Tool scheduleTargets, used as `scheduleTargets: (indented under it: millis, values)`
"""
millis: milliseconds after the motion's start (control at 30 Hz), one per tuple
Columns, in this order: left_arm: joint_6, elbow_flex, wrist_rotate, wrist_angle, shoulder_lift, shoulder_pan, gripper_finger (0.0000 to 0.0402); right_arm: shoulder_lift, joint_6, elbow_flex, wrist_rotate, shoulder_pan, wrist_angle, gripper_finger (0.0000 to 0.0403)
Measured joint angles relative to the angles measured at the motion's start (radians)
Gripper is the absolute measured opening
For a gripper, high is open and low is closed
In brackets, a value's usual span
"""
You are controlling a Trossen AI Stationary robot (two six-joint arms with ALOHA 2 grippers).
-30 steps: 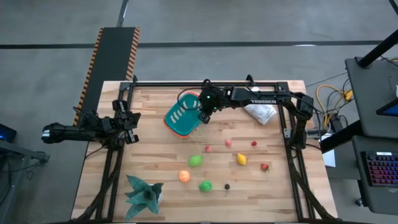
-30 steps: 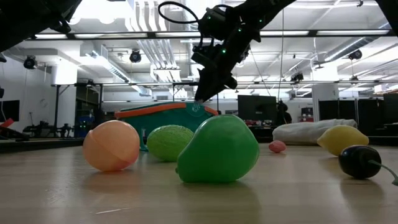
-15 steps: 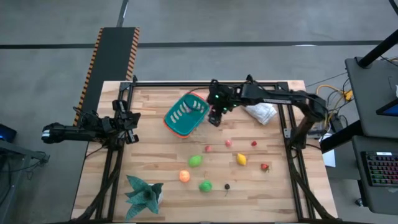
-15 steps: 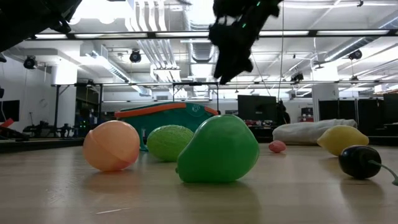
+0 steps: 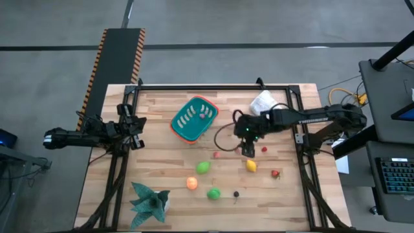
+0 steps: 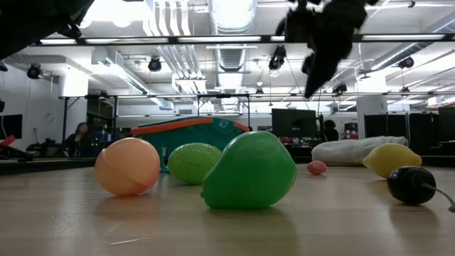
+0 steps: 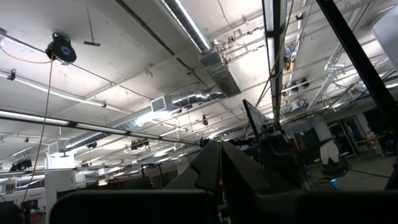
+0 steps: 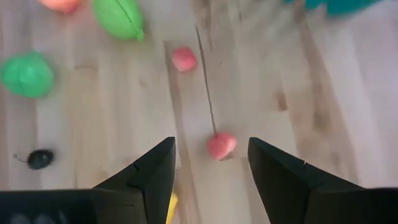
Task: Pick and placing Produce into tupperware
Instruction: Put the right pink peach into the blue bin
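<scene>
I am holding the right gripper (image 8: 211,177) above the table with its fingers half open and nothing between them. Directly ahead of the gap, a small red piece of produce (image 8: 221,145) is lying on the wood, lined up between the two fingers. A second pink-red piece (image 8: 184,58) is sitting a little beyond it. Off to one side, near the tip of one finger, I am seeing a sliver of yellow (image 8: 171,205) that I take to be the lemon (image 5: 251,166), though most of it is hidden. Farther out are the small dark fruit (image 8: 40,158), a green one (image 8: 26,74), a lighter green one (image 8: 119,17) and an orange one (image 8: 60,4). Farthest from the gripper, well apart, the teal tub (image 5: 193,120) is sitting with one pinkish item (image 5: 205,115) already inside.

In the overhead view the right gripper (image 5: 248,146) is hovering among the red pieces, so the risk is closing on the wrong one. The round fruit may roll if one finger touches first, and a descent slightly off centre could knock it toward the lemon. The half-open gap could also catch the yellow neighbour.

The left gripper (image 5: 137,125) is parked at the table's left edge, pointed at the ceiling; it is shut.
</scene>
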Motion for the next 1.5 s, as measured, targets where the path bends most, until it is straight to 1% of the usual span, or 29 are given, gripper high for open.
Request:
scheduleTargets:
  millis: [200,300,433,567,700,833,1233,1333,1500]
  values:
    - [0.000,0.000,0.000,-0.001,-0.002,0.000,0.0000,0.020,0.010,-0.154,-0.002,0.008,0.192,0.0194]
    - [0.000,0.000,0.000,-0.001,-0.002,0.000,0.0000,0.051,0.025,-0.195,-0.003,0.008,0.230,0.0194]
    - [0.000,0.000,0.000,-0.001,0.001,0.000,0.0000,0.101,0.059,-0.217,-0.002,0.008,0.262,0.0194]
    - [0.000,0.000,0.000,-0.001,0.002,0.000,0.0000,0.176,0.062,-0.222,-0.003,0.012,0.314,0.0194]
    - [0.000,0.000,0.000,-0.001,0.003,0.000,0.0000,0.251,0.061,-0.211,-0.003,0.012,0.315,0.0194]
    - [0.000,0.000,0.000,-0.001,0.003,0.000,0.0000,0.293,0.063,-0.190,0.001,0.012,0.306,0.0194]
    - [0.000,0.000,0.000,-0.002,0.005,0.000,0.0000,0.269,0.062,-0.183,-0.003,0.012,0.323,0.0191]
    - [0.000,0.000,0.000,-0.001,0.003,0.000,0.0000,0.280,0.061,-0.183,-0.001,0.015,0.323,0.0178]
    - [0.000,0.000,0.000,0.000,0.004,0.000,0.0000,0.290,0.061,-0.183,0.002,0.014,0.323,0.0140]
